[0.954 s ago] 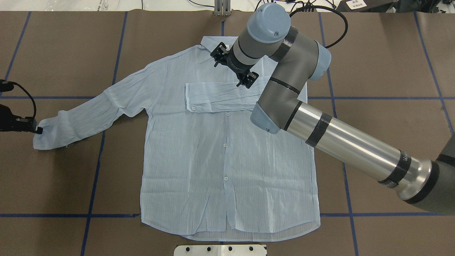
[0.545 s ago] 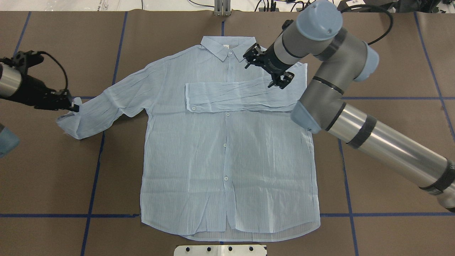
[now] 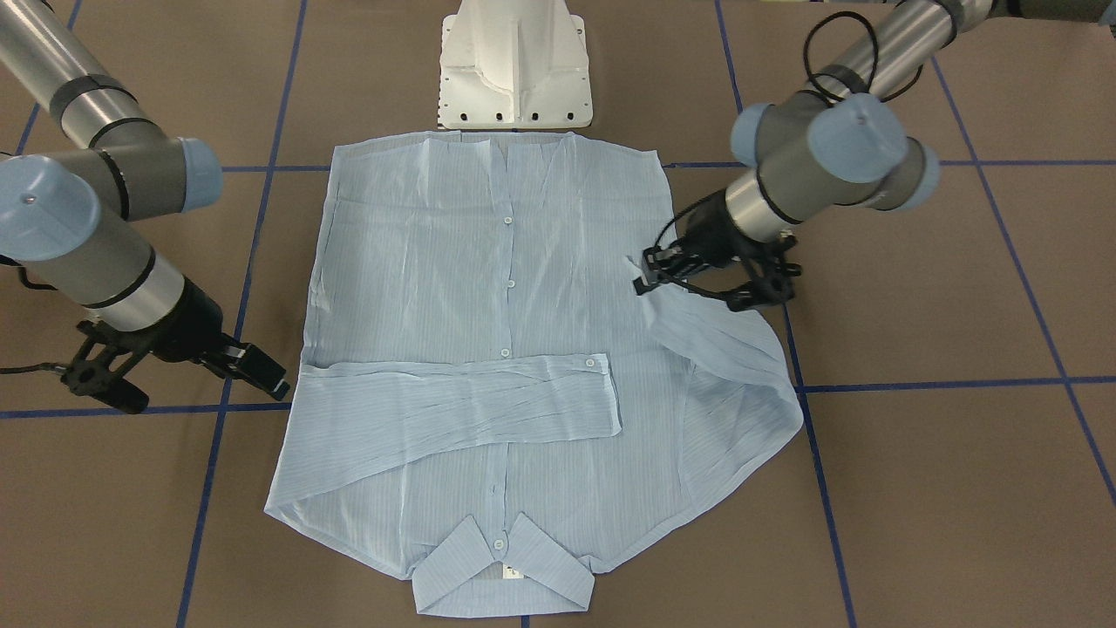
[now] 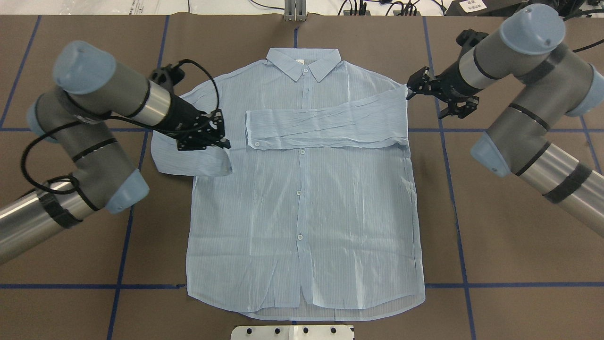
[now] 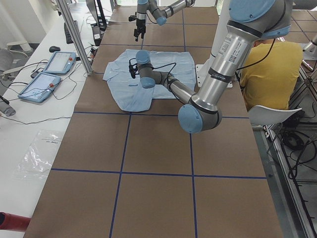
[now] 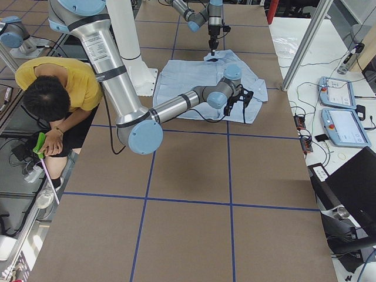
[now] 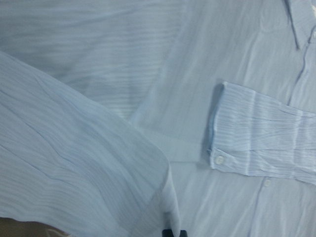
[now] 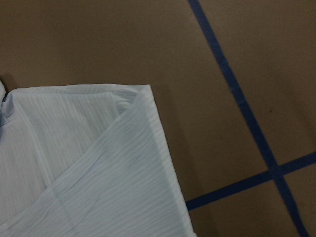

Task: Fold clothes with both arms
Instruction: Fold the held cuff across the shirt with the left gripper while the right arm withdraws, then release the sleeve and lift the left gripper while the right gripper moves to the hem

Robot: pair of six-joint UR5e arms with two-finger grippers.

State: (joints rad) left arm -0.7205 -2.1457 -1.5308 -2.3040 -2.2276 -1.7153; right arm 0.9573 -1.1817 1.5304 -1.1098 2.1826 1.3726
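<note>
The overhead view looks forward and down from one long side of the surface [image 4: 519, 226]. The front-facing view looks back from the opposite side, steeply down. Both take in the whole shirt [image 4: 302, 212]. Two side views look along the surface from its ends, farther off. Each wrist view sits close over the cloth.

The pale-blue, finely striped shirt [image 4: 302, 212] lies front up and buttoned on the table [image 4: 495, 236], with its pointed collar at the side away from the robot. One sleeve is folded flat across the chest, its cuff button showing. The other sleeve is raised at the cuff, pinched in the jaws of the left gripper [image 4: 222, 140] over the shirt's side. The silver-grey left arm [image 4: 94, 151] bends in there. The right gripper [image 4: 411, 90] hangs just beside the opposite shoulder; its jaws cannot be read. The right arm [image 4: 519, 118] angles back.
</note>
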